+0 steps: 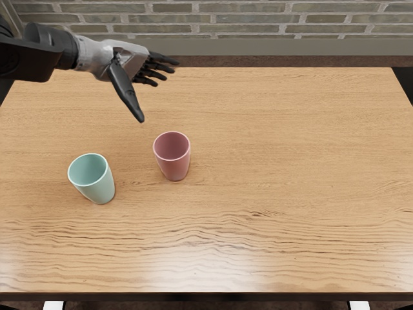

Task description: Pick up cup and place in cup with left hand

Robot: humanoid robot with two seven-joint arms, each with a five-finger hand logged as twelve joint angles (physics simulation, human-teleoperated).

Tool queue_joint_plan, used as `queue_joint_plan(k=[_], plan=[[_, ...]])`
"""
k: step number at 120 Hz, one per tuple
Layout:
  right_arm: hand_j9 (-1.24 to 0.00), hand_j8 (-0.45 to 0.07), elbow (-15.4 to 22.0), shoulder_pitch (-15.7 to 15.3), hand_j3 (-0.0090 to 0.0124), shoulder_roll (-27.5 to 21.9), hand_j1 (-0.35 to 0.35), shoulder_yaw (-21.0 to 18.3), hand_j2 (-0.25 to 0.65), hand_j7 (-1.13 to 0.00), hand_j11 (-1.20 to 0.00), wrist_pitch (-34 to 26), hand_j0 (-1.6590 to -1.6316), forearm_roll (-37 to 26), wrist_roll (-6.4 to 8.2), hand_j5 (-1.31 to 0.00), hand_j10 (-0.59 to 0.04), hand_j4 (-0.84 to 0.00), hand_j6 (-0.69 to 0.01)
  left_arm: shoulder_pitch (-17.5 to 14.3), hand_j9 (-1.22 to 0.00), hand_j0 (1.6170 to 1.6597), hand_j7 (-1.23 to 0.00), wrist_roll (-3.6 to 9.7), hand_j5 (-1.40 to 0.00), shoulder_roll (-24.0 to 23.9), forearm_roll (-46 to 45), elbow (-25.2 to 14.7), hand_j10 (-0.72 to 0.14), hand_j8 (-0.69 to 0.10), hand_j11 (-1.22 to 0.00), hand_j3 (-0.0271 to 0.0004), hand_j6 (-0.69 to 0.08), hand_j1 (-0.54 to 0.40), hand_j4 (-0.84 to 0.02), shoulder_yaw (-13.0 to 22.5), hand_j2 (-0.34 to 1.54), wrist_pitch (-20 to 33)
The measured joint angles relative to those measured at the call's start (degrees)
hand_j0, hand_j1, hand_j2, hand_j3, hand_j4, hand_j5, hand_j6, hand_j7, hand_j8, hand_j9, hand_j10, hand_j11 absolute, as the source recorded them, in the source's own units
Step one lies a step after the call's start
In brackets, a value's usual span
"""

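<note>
My left hand (150,90) reaches in from the picture's left edge above the far left part of the table, its fingers spread and nothing held. Nearer than the hand and slightly to its right, a pink cup (173,168) stands upright on the wood. A mint green cup (97,188) stands upright to the left of the pink one and a little closer to the front edge, apart from it. Neither cup is touched by the hand. The right arm does not show.
The wooden table (277,174) fills most of the view, with its dark front edge along the bottom. Behind its far edge rises a brick wall (258,22).
</note>
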Motion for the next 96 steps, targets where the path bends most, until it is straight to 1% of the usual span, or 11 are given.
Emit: queue_joint_plan(k=[5, 20, 24, 32, 43, 49, 57, 68, 75, 79, 96], plan=[[0.00, 0.000, 0.00, 0.00, 0.0000, 0.00, -0.349, -0.01, 0.000, 0.00, 0.00, 0.00, -1.6581, 0.01, 0.00, 0.00, 0.000, 0.000, 0.000, -0.84, -0.02, 1.6581, -0.02, 0.18, -0.02, 0.15, 0.14, -1.33, -0.017, -0.018, -0.02, 0.0000, -0.018, 0.329, -0.018, 1.11, 0.00, 0.00], [0.00, 0.000, 0.00, 0.00, 0.0000, 0.00, -0.349, -0.01, 0.000, 0.00, 0.00, 0.00, -1.6581, 0.01, 0.00, 0.00, 0.000, 0.000, 0.000, -0.83, -0.02, 1.6581, -0.02, 1.20, -0.02, 0.36, 1.34, -3.57, -0.018, -0.019, -0.02, 0.0000, -0.019, 0.329, -0.019, 2.87, 0.00, 0.00], [0.00, 0.000, 0.00, 0.00, 0.0000, 0.00, -0.349, -0.01, 0.000, 0.00, 0.00, 0.00, -1.6581, 0.02, 0.00, 0.00, 0.000, 0.000, 0.000, -1.07, -0.02, 1.6581, -0.02, 1.34, -0.02, 1.41, 1.66, -4.48, -0.018, -0.019, -0.02, 0.0000, -0.019, 0.329, -0.019, 3.45, 0.00, 0.00], [0.00, 0.000, 0.00, 0.00, 0.0000, 0.00, -0.349, -0.01, 0.000, 0.00, 0.00, 0.00, -1.6581, 0.01, 0.00, 0.00, 0.000, 0.000, 0.000, -1.99, -0.02, 1.6581, -0.02, 1.54, -0.02, 2.06, 2.16, -7.08, -0.018, -0.019, -0.02, 0.0000, -0.019, 0.329, -0.019, 4.90, 0.00, 0.00], [0.00, 0.000, 0.00, 0.00, 0.0000, 0.00, -0.349, -0.01, 0.000, 0.00, 0.00, 0.00, -1.6581, 0.00, 0.00, 0.00, 0.000, 0.000, 0.000, -4.88, -0.02, 1.6581, -0.02, 1.66, -0.02, 2.18, 2.50, -11.05, -0.018, -0.019, -0.02, 0.0000, -0.019, 0.329, -0.019, 8.07, 0.00, 0.48], [0.00, 0.000, 0.00, 0.00, 0.0000, 0.00, -0.349, 0.00, 0.000, 0.00, 0.00, 0.00, -1.6581, 0.01, 0.00, 0.00, 0.000, 0.000, 0.000, -5.13, -0.02, 1.6581, -0.02, 1.68, -0.02, 2.18, 3.27, -13.21, -0.018, -0.019, -0.02, 0.0000, -0.019, 0.329, -0.019, 9.66, 0.00, 2.25], [0.00, 0.000, 0.00, 0.00, 0.0000, 0.00, -0.349, 0.00, 0.000, 0.00, 0.00, 0.01, -1.6581, 0.00, 0.00, 0.00, 0.000, 0.000, 0.000, -5.14, -0.02, 1.6581, -0.02, 1.71, -0.02, 2.10, 5.69, -15.55, -0.019, -0.019, -0.02, 0.0000, -0.019, 0.329, -0.019, 10.90, 0.00, 5.49], [0.00, 0.000, 0.00, 0.00, 0.0000, 0.00, -0.349, 0.01, 0.000, 0.00, 0.00, 0.00, -1.6581, 0.01, 0.00, 0.00, 0.000, 0.000, 0.000, -5.14, -0.02, 1.6581, -0.02, 1.74, -0.02, 1.97, 9.91, -17.69, -0.019, -0.019, -0.02, 0.0000, -0.020, 0.329, -0.019, 11.78, 0.00, 10.05], [0.00, 0.000, 0.00, 0.00, 0.0000, 0.00, -0.349, 0.00, 0.000, 0.00, 0.00, 0.01, -1.6581, 0.00, 0.00, 0.00, 0.000, 0.000, 0.000, -5.69, -0.02, 1.6581, -0.02, 1.84, -0.02, 1.52, 11.73, -18.55, -0.019, -0.019, -0.02, 0.0000, -0.020, 0.329, -0.019, 12.56, 0.00, 12.33], [0.00, 0.000, 0.00, 0.00, 0.0000, 0.00, -0.349, 0.00, 0.000, 0.00, 0.00, 0.00, -1.6581, 0.01, 0.00, 0.00, 0.000, 0.000, 0.000, -6.02, -0.02, 1.6581, -0.02, 2.32, -0.02, 1.19, 12.42, -19.18, -0.019, -0.020, -0.02, 0.0000, -0.020, 0.329, -0.019, 13.11, 0.00, 13.61], [0.00, 0.000, 0.00, 0.00, 0.0000, 0.00, -0.349, 0.00, 0.000, 0.00, 0.00, 0.00, -1.6581, 0.00, 0.01, 0.00, 0.000, 0.000, 0.000, -7.31, -0.02, 1.6581, -0.02, 4.74, -0.02, -2.85, 13.82, -20.80, -0.019, -0.020, -0.02, 0.0000, -0.020, 0.329, -0.019, 16.26, 0.00, 18.61]])
